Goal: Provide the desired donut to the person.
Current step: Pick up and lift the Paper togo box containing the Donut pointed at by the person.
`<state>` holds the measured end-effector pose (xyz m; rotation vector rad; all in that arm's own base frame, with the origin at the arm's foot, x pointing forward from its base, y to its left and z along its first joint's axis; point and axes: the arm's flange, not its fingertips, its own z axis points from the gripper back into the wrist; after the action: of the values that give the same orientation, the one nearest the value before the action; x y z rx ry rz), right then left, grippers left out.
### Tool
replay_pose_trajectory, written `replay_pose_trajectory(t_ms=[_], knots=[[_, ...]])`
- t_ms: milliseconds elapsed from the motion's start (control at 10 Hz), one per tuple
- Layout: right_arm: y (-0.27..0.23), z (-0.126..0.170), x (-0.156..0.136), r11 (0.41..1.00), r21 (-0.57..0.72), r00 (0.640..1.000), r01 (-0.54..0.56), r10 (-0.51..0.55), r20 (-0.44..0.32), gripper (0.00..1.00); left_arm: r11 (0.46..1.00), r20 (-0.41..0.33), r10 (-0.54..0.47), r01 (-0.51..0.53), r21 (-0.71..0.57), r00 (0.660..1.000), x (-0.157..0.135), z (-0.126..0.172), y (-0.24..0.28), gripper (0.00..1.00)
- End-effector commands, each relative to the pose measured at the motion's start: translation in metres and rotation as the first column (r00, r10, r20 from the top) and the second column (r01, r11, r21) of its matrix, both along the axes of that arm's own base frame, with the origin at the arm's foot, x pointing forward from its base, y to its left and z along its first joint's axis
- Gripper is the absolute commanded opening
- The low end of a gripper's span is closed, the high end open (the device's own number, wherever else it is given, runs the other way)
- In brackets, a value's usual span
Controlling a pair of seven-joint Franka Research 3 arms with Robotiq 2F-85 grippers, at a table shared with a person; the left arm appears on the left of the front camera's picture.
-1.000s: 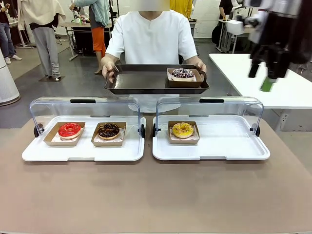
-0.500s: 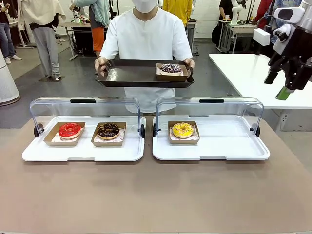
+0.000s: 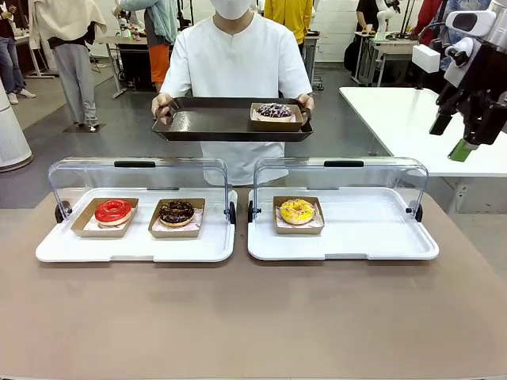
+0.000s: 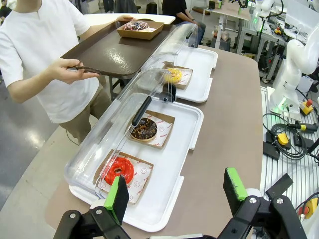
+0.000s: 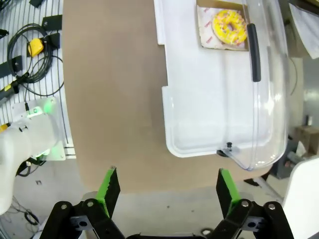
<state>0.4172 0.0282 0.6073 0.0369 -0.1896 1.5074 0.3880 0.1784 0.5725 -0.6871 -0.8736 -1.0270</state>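
Dark sprinkled donut [image 3: 275,110] in a brown paper dish is carried on a dark brown rectangular tray [image 3: 214,125], held in both hands by the white-shirted person [image 3: 238,63] beyond the tan table [image 3: 253,317].
A yellow-iced donut [image 3: 297,210] is kept in the right white lidded display tray [image 3: 356,237], a red-glazed donut [image 3: 113,210] and a chocolate donut [image 3: 176,211] in the left white display tray [image 3: 135,247]. The right gripper [image 3: 450,138] is raised at the far right, fingers apart and empty; the left gripper [image 4: 175,191] is likewise spread.

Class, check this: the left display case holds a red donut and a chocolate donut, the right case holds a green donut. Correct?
Not quite. The donut in the right case is yellow, not green; the front view shows it. The rest stands.
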Motion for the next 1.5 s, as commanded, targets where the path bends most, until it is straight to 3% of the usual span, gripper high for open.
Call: replay_pose_trajectory(t_ms=[0, 600, 700, 800, 1000, 1100, 1200, 1400], knots=[[0.002, 0.001, -0.002, 1.000, -0.005, 1.000, 0.017, -0.017, -0.007, 1.00, 1.000, 0.002, -0.004, 0.004, -0.001, 1.000, -0.001, 0.002, 0.000, 1.00], [0.000, 0.000, 0.000, 1.000, 0.000, 1.000, 0.000, 0.000, 0.000, 1.00, 1.000, 0.002, -0.004, 0.004, -0.001, 1.000, -0.001, 0.002, 0.000, 1.00], [-0.010, 0.015, -0.003, 0.956, 0.290, 0.995, -0.053, 0.075, -0.068, 1.00, 1.000, 0.002, -0.004, 0.004, -0.001, 1.000, -0.001, 0.002, 0.000, 1.00], [-0.030, 0.022, 0.001, 0.868, 0.496, 0.988, -0.023, 0.095, -0.120, 1.00, 1.000, 0.002, -0.004, 0.004, -0.001, 1.000, -0.001, 0.002, 0.000, 1.00], [-0.080, 0.022, 0.006, 0.711, 0.701, 0.985, 0.052, 0.081, -0.155, 1.00, 1.000, 0.002, -0.004, 0.004, -0.001, 1.000, -0.001, 0.002, 0.000, 1.00], [-0.110, 0.018, 0.006, 0.617, 0.784, 0.989, 0.067, 0.064, -0.135, 1.00, 1.000, 0.002, -0.004, 0.004, -0.001, 1.000, -0.001, 0.002, 0.000, 1.00], [-0.144, 0.004, 0.005, 0.577, 0.815, 0.998, 0.058, -0.005, -0.068, 1.00, 1.000, 0.002, -0.004, 0.004, -0.001, 1.000, -0.001, 0.002, 0.000, 1.00], [-0.194, -0.034, 0.003, 0.516, 0.848, 0.991, 0.117, -0.112, -0.069, 1.00, 1.000, 0.002, -0.004, 0.004, -0.001, 1.000, -0.001, 0.002, 0.000, 1.00]])
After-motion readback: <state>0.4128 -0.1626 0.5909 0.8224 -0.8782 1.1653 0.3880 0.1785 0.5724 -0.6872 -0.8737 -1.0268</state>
